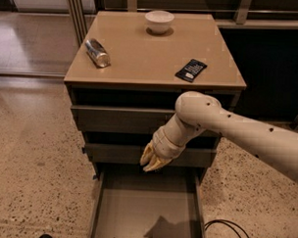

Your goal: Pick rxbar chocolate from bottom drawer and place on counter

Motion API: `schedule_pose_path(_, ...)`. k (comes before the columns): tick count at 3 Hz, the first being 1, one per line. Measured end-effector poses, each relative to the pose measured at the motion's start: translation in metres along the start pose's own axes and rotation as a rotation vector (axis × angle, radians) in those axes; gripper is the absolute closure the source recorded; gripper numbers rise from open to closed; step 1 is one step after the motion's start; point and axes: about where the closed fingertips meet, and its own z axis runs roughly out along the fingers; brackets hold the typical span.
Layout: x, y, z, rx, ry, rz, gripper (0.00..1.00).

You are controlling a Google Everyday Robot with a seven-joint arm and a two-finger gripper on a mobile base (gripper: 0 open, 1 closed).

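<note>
The rxbar chocolate (pixel 191 70), a flat black bar with thin white lettering, lies on the tan counter (pixel 141 57) near its front right edge. The bottom drawer (pixel 148 209) is pulled out and its grey floor shows nothing but the arm's shadow. My gripper (pixel 152 161), with yellow tips, hangs pointing down in front of the middle drawer front (pixel 113 153), just above the back of the open bottom drawer. It holds a thin black thing. My white arm reaches in from the right.
A white bowl (pixel 159 20) stands at the counter's back middle. A silver can (pixel 97 53) lies on its side at the left. The top drawer front (pixel 114 119) is shut. A black cable (pixel 228 231) lies on the speckled floor at the lower right.
</note>
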Motion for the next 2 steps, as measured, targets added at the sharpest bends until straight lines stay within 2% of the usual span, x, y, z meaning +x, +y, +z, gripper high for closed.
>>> schedule_pose_path(1,-0.005,-0.008,-0.003,0.001,-0.010,-0.014,1.00)
schedule_pose_path(2,-0.020,-0.029,-0.036,0.013,-0.037,-0.029,1.00)
